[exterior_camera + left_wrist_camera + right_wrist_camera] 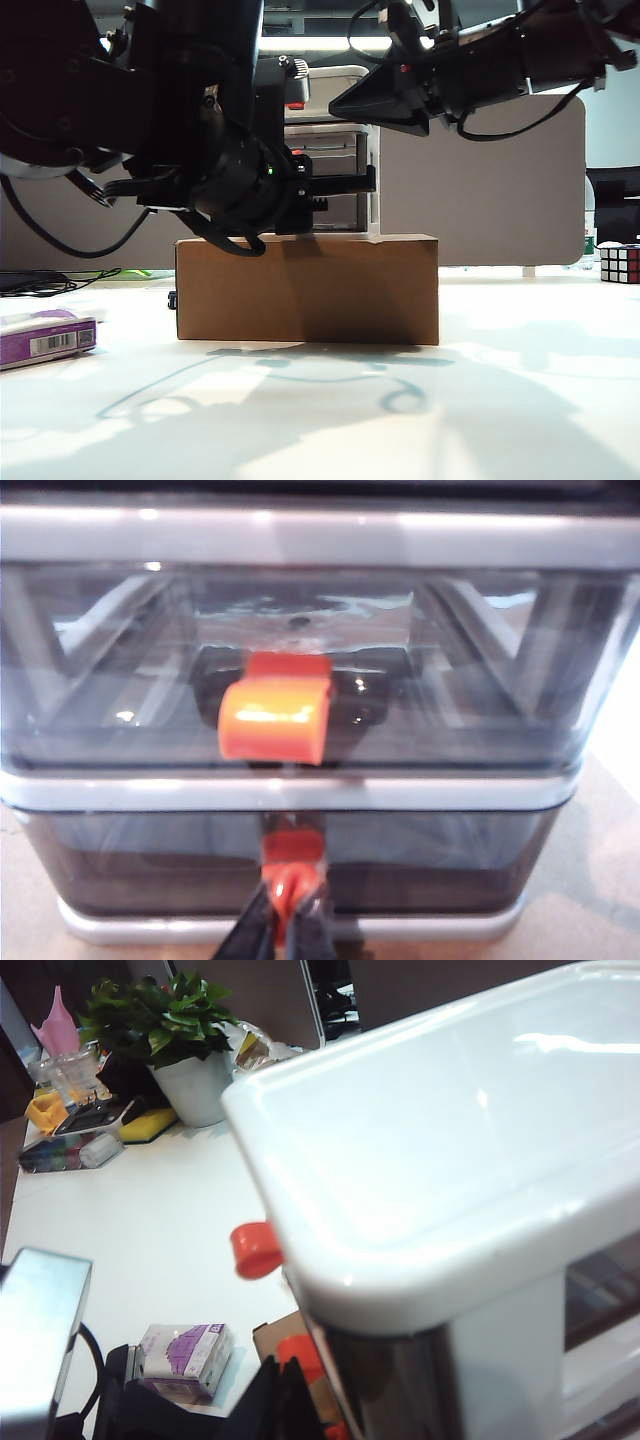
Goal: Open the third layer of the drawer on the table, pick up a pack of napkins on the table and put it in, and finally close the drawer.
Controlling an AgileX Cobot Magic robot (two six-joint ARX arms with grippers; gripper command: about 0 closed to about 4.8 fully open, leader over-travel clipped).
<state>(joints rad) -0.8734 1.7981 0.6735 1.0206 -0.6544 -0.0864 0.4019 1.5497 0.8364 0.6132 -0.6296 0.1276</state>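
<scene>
Smoky translucent third layer (290,865), red handle pinched by left gripper (290,920).

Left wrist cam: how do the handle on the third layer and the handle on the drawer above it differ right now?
The third layer's handle is pinched in the shut left gripper; the middle drawer's handle is free. The lower one looks darker red and is partly hidden by the fingers; the upper looks bright orange-red and fully visible. Both sit centred on smoky fronts.

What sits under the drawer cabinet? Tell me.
The drawer stands on a brown cardboard box, which rests on the table. The left gripper, shut on the third layer's red handle, hides much of the cabinet's base in the exterior view.
</scene>
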